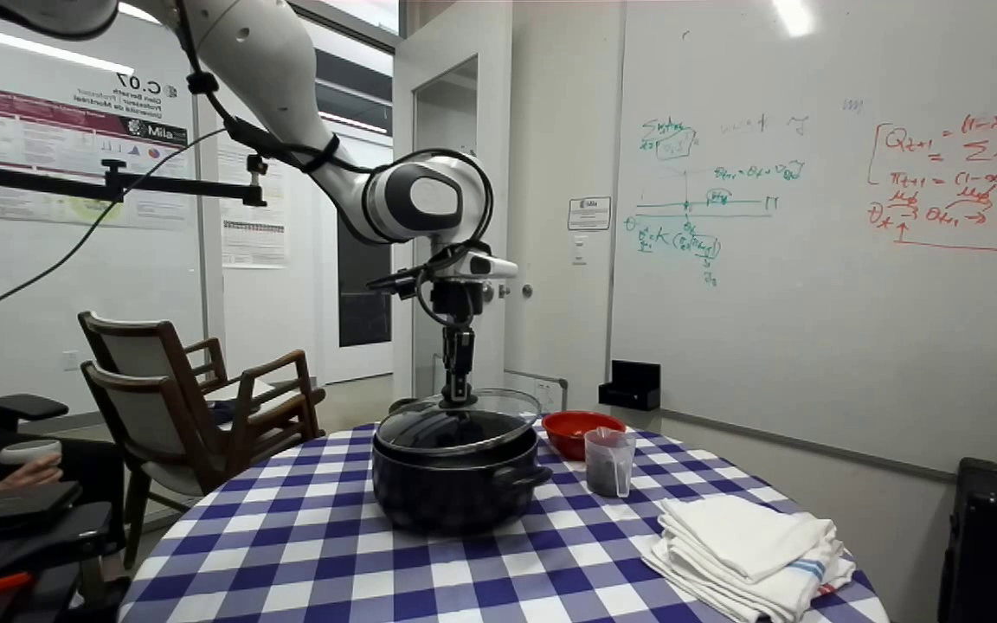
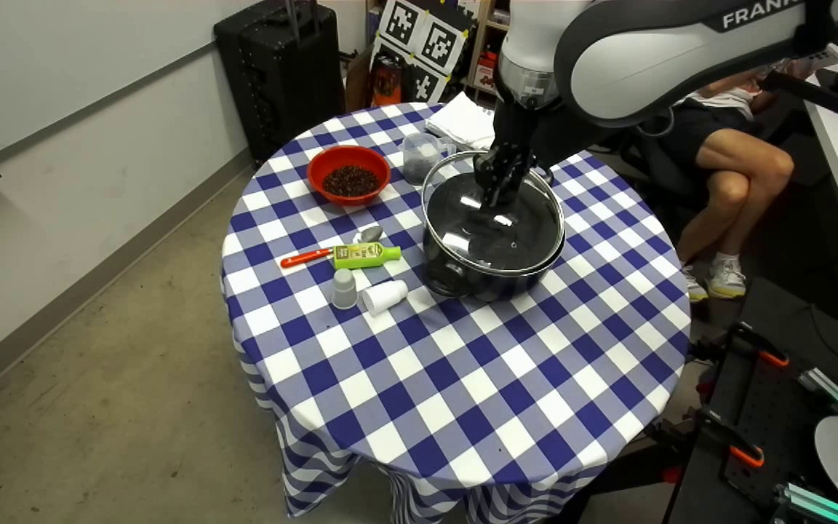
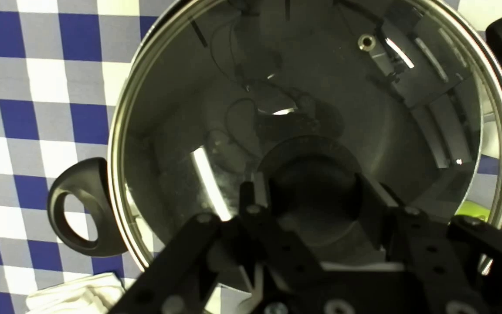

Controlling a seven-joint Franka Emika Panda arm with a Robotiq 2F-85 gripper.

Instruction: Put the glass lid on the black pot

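Observation:
The clear glass lid (image 1: pixel 425 431) is over the black pot (image 1: pixel 447 497) in both exterior views. The lid (image 2: pixel 455 244) looks slightly tilted, with a gap to the pot's rim on one side; whether it touches the rim elsewhere I cannot tell. My gripper (image 1: pixel 459 394) comes straight down onto the lid's dark centre knob. In the wrist view the gripper's fingers (image 3: pixel 314 187) stand on both sides of the knob and close on it. The lid (image 3: pixel 181 131) covers most of the pot, and a pot handle (image 3: pixel 96 237) sticks out at the left.
A red bowl (image 2: pixel 350 175) with dark beans and a clear measuring cup (image 1: pixel 609 467) stand near the pot. Folded white towels (image 1: pixel 749 545) lie farther along. A green bottle (image 2: pixel 362 255), a red-handled spoon (image 2: pixel 306 258), a white cup (image 2: pixel 385 297) and a grey cup (image 2: pixel 344 289) are beside it.

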